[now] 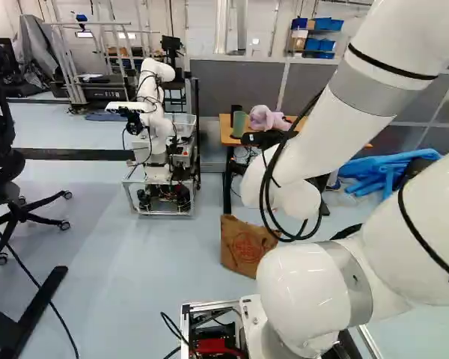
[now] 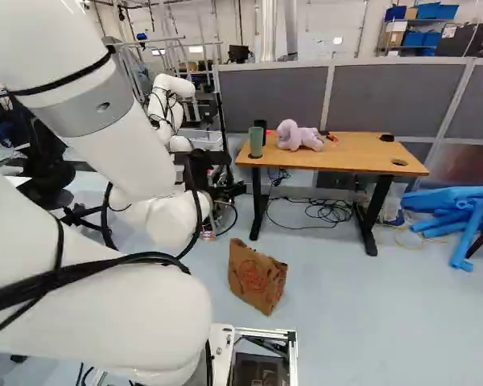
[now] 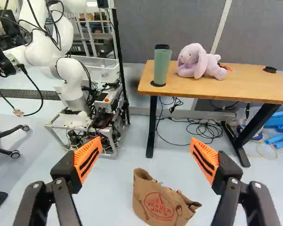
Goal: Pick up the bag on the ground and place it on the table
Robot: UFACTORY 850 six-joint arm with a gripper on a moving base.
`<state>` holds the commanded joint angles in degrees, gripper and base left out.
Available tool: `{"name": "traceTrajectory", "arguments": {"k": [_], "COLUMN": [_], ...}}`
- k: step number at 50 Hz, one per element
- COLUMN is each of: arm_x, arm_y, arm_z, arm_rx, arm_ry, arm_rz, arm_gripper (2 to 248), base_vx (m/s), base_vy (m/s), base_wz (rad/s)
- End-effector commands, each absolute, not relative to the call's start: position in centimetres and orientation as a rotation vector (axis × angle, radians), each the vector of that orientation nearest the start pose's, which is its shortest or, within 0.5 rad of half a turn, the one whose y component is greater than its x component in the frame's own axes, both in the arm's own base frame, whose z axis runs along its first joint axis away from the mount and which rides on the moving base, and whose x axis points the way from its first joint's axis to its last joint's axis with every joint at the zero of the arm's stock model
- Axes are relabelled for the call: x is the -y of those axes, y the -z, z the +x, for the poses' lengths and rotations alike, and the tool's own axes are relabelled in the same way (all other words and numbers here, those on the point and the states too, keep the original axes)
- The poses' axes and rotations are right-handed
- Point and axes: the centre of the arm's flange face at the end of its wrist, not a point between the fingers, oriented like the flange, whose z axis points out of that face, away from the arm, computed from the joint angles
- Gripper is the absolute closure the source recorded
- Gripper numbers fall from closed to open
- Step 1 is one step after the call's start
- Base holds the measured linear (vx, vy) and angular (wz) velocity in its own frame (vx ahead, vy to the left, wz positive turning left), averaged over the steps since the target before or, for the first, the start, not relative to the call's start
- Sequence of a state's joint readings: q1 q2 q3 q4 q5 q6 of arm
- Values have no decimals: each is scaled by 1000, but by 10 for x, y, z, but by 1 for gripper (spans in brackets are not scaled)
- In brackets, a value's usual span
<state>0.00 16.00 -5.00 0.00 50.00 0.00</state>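
Wrist view, as I see it from the room: the black claw (image 1: pixel 263 139) is wide open, its two fingers with orange pads (image 3: pixel 88 157) standing well apart, and it has hold of nothing. Ahead of the claw and below it, between the lines of the two fingers but not touching either, a brown paper bag (image 3: pixel 159 202) with a round red print sits on the floor, its top edge crumpled. Farther ahead, beyond the bag and reaching off to the claw's right, is a table (image 3: pixel 254 84) with a wooden top and dark legs. Near its closer-to-centre end stand an upright green cup (image 3: pixel 162 66) and, just behind that, a dark cup (image 2: pixel 262 126); beside them rests a lilac plush toy (image 3: pixel 198 61) with floppy ears. Black cables (image 3: pixel 205 129) lie tangled on the floor under the table. Ahead and to the claw's left, another robot (image 1: pixel 156 120), a white arm, rises from a wheeled-looking metal frame.
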Motion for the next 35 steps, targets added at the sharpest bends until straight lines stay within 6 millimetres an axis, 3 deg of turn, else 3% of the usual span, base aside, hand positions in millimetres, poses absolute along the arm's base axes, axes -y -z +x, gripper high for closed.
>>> {"name": "traceTrajectory", "arguments": {"k": [15,35], "arm_x": [0,0], "arm_y": [-366,-368], "arm_z": [273,293], "arm_rx": [0,0], "arm_ry": [1822,1802], "arm_rz": [-2559,-2573], "arm_gripper": [3,3], "base_vx": [0,0], "base_vy": [0,0], "base_wz": [0,0]}}
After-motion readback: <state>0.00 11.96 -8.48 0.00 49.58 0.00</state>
